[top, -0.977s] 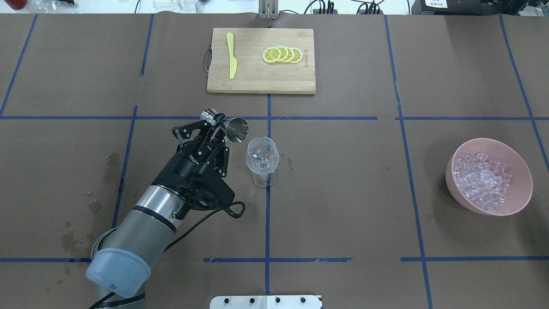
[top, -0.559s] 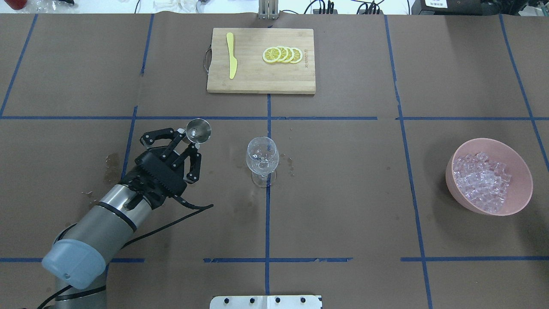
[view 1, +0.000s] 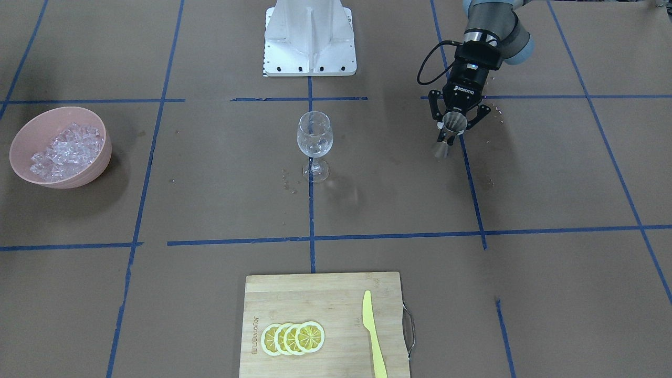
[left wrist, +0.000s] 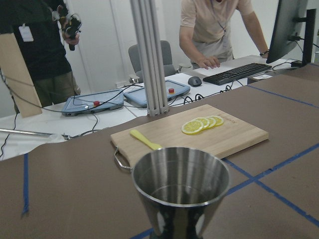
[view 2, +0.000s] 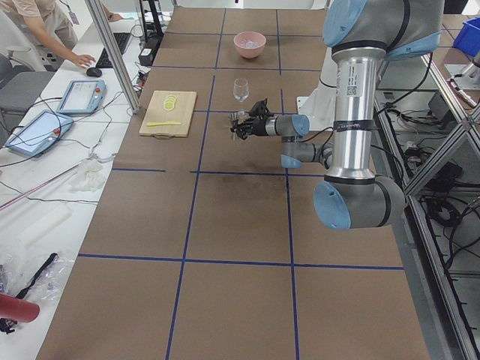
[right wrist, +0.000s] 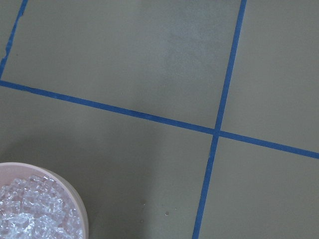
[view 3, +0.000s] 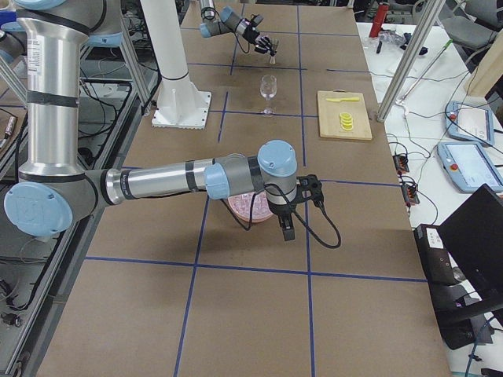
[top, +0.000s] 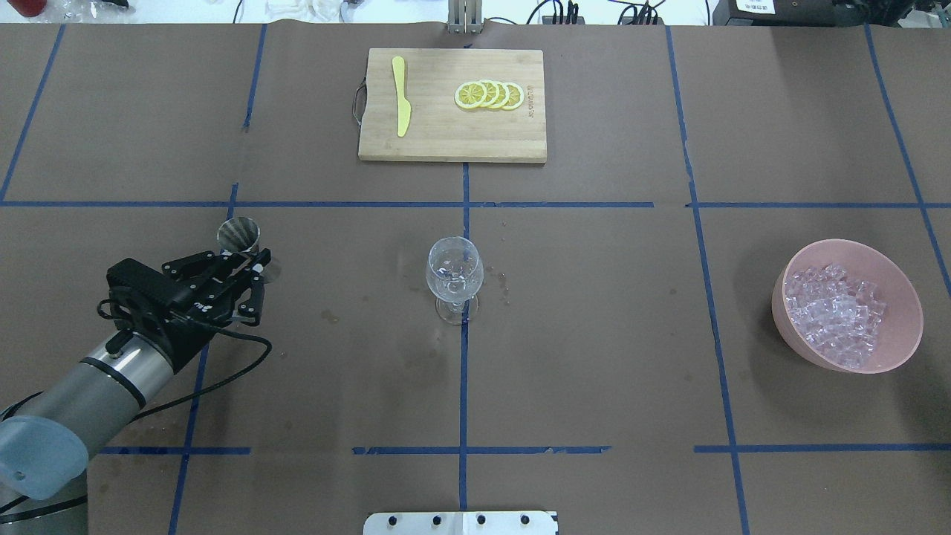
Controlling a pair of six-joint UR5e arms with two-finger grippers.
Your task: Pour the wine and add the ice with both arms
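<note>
The ice (top: 836, 312) is being kept heaped in a pink bowl (top: 905, 327), well to the robot's right of the wine glass (top: 455, 276). The cubes are being judged small, hard, light and slick; one is best pinched from above across two flat faces. The right hand (view 3: 287, 220) is being shown only in a side view, also well to that side of the wine glass; it is spread wide. The left hand (top: 249, 261) is being pressed shut on a steel jigger (top: 238, 235), well to the robot's left of the wine glass. Beyond the wine glass, a cutting board (top: 452, 145) with lemon slices (top: 490, 95) is being left off the route. Nothing is being seen between bowl and wine glass; the wine glass is being judged fragile and easily tipped.
</note>
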